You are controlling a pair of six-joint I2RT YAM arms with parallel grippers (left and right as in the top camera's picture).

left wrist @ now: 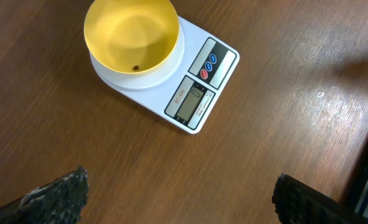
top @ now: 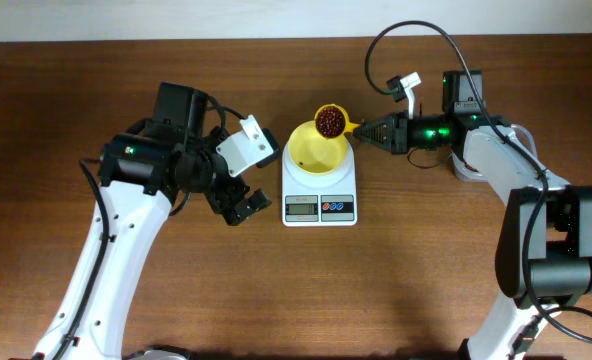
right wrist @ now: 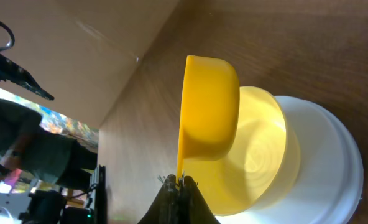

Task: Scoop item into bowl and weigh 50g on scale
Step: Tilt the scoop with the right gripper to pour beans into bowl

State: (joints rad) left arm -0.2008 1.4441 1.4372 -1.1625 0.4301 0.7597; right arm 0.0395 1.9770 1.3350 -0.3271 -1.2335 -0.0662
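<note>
The pale-yellow bowl (top: pixel 318 150) sits on the white scale (top: pixel 319 193) at the table's middle; one bean (left wrist: pixel 135 68) lies in it (left wrist: pixel 132 34). My right gripper (top: pixel 361 128) is shut on the handle of a bright-yellow scoop (top: pixel 330 121) full of reddish-brown beans (top: pixel 328 122), held above the bowl's far rim. In the right wrist view the scoop (right wrist: pixel 209 115) hangs over the bowl (right wrist: pixel 258 149), pinched between the fingers (right wrist: pixel 178 182). My left gripper (top: pixel 246 207) is open and empty, left of the scale (left wrist: pixel 199 93).
The left arm's body and white camera block (top: pixel 246 142) sit close to the scale's left side. The table's back edge runs along the top of the overhead view. The clear tub is partly in view beneath the right arm.
</note>
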